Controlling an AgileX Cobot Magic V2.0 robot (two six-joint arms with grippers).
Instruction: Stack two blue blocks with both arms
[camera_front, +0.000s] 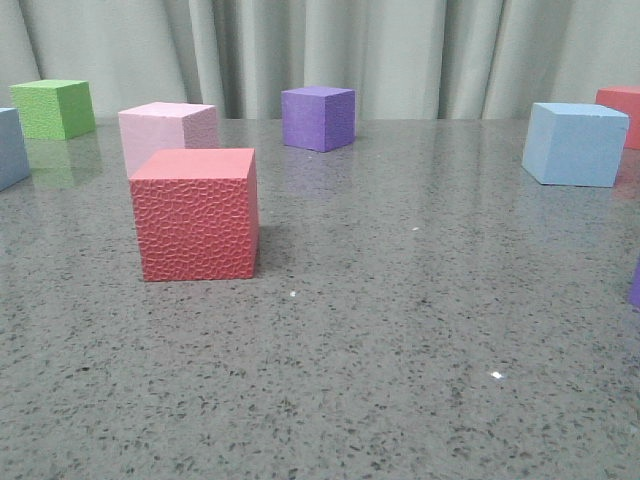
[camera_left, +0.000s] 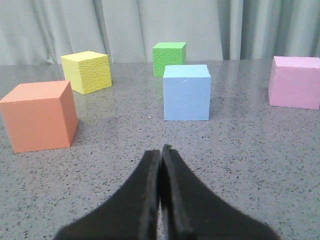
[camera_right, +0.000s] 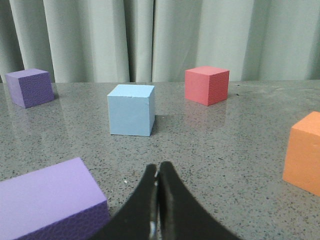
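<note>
2 matte foam blue blocks (camera_front: 575, 143) sit on speckled table (camera_front: 400, 350).

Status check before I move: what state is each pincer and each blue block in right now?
left pincer: shut, empty, low over the table, facing a blue block.
right pincer: shut, empty, facing the other blue block.
left blue block: upright on the table, ungrasped, nothing stacked on it.
right blue block: upright on the table, ungrasped, nothing stacked on it.
</note>
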